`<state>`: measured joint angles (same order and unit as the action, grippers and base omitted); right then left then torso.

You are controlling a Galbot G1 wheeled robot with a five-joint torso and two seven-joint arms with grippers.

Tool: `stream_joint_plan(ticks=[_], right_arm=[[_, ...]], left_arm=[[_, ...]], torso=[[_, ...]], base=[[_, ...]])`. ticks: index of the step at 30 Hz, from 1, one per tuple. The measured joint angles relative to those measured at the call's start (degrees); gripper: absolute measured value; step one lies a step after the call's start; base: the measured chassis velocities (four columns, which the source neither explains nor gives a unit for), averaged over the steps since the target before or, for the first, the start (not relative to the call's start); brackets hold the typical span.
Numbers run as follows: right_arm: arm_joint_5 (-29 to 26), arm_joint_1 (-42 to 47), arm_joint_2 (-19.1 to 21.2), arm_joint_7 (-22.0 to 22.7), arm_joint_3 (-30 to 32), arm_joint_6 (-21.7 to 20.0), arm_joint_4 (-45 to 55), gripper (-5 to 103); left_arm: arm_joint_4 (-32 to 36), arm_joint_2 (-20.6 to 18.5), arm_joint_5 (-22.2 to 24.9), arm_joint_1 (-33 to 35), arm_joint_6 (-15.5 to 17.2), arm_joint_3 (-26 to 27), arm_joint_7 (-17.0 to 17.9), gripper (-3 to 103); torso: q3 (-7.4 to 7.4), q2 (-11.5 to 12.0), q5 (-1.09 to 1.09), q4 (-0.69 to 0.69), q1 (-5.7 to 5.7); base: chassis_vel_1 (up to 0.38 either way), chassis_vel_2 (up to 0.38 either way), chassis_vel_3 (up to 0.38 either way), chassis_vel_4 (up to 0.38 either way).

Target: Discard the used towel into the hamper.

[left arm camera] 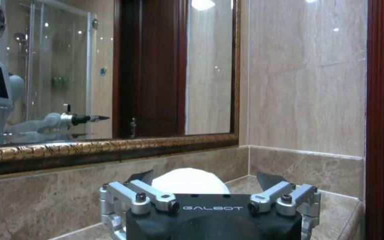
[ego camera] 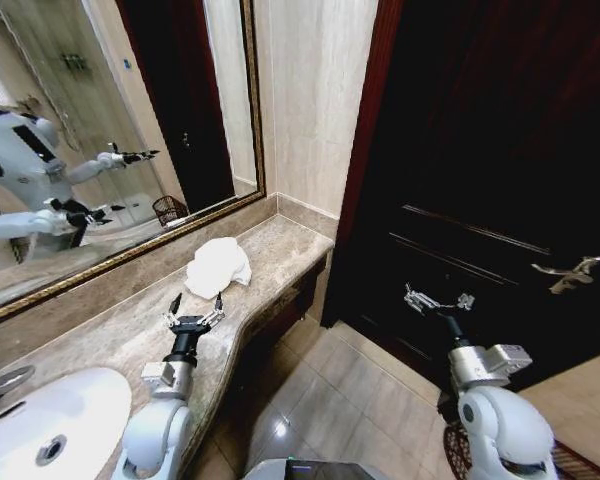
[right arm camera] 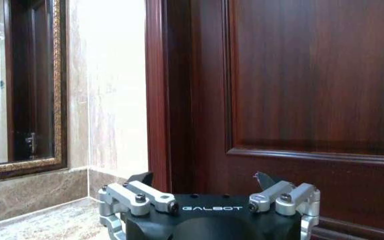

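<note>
The used towel [ego camera: 218, 266] is a crumpled white heap on the marble counter [ego camera: 280, 250], near the mirror. My left gripper [ego camera: 197, 303] hovers just short of it, open, fingers spread toward the cloth. In the left wrist view the towel [left arm camera: 188, 181] lies straight ahead between the open fingertips of the left gripper [left arm camera: 205, 177], untouched. My right gripper [ego camera: 438, 298] hangs open in front of the dark door; in its own view the right gripper [right arm camera: 203, 177] holds nothing. The hamper [ego camera: 453, 452], dark reddish openwork, peeks out on the floor behind my right arm, mostly hidden.
A white sink [ego camera: 50, 420] sits in the counter at the near left. The gilt-framed mirror [ego camera: 130, 120] backs the counter and reflects a dark basket [ego camera: 168, 209]. The dark wooden door [ego camera: 500, 150] has a metal handle [ego camera: 570, 272]. Tiled floor [ego camera: 350, 400] lies between counter and door.
</note>
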<state>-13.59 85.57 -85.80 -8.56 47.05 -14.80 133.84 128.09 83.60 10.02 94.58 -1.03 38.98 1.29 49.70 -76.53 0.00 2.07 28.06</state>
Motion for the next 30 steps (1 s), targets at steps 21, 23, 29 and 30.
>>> stream_joint_plan(ticks=[21, 23, 29, 30], right_arm=[[-3.3, 1.7, -1.4, -3.8, 1.4, 0.0, -3.0, 100], [-3.4, 1.8, -1.6, -4.0, 1.4, 0.5, -3.4, 100], [-3.5, 1.0, -1.8, -4.5, 0.9, 0.5, -3.3, 100], [-3.6, 0.6, -1.4, -4.5, 0.9, -0.2, -2.8, 100]], left_arm=[[2.0, 1.1, 2.2, 1.6, -0.5, 1.5, 0.5, 100], [2.7, 1.1, 2.2, 1.5, -0.4, 1.8, 0.7, 100], [4.5, 1.4, 1.5, 1.7, 0.5, 1.4, 1.0, 100], [4.3, 1.4, 1.2, 1.4, 0.8, 1.0, 1.2, 100]], torso=[[0.06, -0.1, 0.0, 0.0, 0.02], [0.05, 0.0, 0.0, -0.01, 0.01], [0.01, 0.0, 0.0, 0.01, -0.02], [0.0, 0.0, 0.0, 0.0, -0.03]], base=[[0.0, 0.0, 0.0, 0.0], [0.0, 0.0, 0.0, 0.0], [0.0, 0.0, 0.0, 0.0], [0.0, 0.0, 0.0, 0.0]])
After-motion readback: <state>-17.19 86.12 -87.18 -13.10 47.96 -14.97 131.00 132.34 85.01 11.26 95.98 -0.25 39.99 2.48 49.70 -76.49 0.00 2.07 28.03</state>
